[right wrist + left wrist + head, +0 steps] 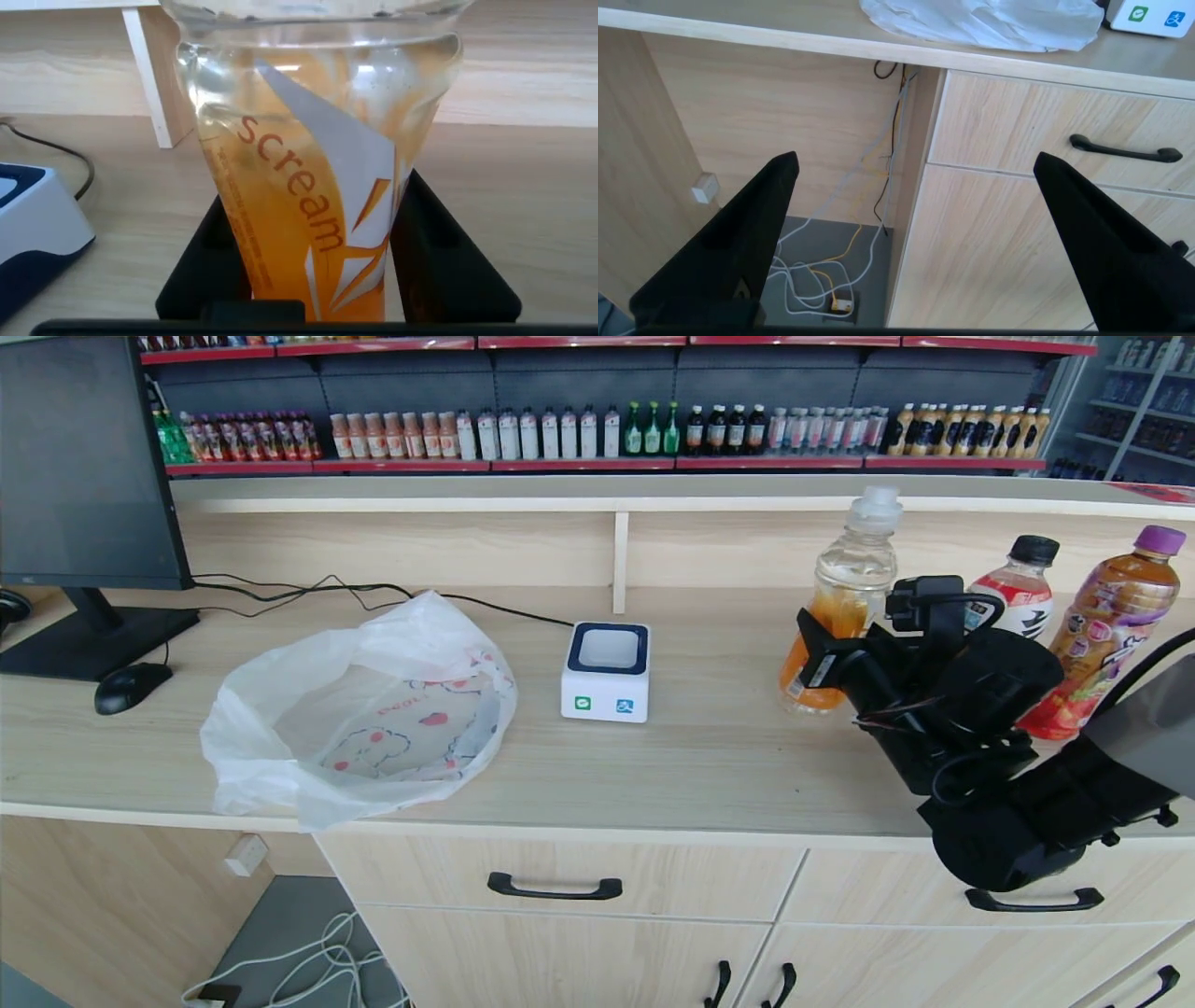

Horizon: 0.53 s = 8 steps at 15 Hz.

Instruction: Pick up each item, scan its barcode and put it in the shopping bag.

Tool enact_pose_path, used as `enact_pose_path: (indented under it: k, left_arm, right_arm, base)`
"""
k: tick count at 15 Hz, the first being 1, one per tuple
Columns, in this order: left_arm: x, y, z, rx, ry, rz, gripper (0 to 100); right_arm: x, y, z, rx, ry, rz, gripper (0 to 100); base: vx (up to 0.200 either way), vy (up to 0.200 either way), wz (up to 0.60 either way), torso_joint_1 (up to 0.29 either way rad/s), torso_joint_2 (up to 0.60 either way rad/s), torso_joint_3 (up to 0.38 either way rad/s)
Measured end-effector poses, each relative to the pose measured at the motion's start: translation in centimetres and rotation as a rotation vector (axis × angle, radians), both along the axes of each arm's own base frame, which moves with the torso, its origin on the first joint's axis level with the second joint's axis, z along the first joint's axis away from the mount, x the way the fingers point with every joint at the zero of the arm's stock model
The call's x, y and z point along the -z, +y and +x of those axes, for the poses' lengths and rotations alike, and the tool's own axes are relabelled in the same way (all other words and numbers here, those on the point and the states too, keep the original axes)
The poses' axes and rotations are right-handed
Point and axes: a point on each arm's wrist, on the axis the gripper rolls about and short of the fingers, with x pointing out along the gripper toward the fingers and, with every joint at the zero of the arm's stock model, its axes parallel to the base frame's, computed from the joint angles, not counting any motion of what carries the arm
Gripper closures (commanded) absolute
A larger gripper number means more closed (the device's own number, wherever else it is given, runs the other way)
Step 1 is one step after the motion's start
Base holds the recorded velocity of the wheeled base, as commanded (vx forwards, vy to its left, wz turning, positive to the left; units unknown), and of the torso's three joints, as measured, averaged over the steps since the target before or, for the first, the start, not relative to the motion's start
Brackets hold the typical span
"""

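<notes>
A clear bottle with an orange label [845, 588] stands upright on the wooden counter [709, 756], right of the middle. My right gripper [822, 658] is shut on its lower part. In the right wrist view the bottle [318, 168] sits between the two black fingers [201, 280], which press its sides. The white shopping bag [359, 719] lies open on the counter's left part. The white scanner box [606, 672] stands between bag and bottle. My left gripper [915, 163] hangs open below the counter's edge, facing the cabinet front, with nothing between its fingers.
A black-capped bottle [1022, 583] and a purple-capped juice bottle [1106, 625] stand just right of the held bottle. A monitor [84, 467] and a mouse [131, 686] sit at the far left. A raised back ledge with a divider [620, 560] bounds the counter.
</notes>
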Motion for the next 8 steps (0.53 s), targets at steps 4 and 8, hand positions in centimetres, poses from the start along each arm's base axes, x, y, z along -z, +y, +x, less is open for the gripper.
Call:
enact_pose_path:
  k: [4, 8]
  left_arm:
    - [0.0, 0.0, 0.0, 0.0, 0.001, 0.0, 0]
    - [0.0, 0.0, 0.0, -0.001, 0.0, 0.0, 0]
  right_arm:
    - [-1.0, 0.1, -0.4, -0.006, -0.029, 0.008, 100]
    - [-2.4, 0.3, -2.0, -0.025, -0.055, 0.017, 100]
  base:
    - [0.0, 0.0, 0.0, 0.0, 0.0, 0.0]
    - [0.0, 0.0, 0.0, 0.0, 0.0, 0.0]
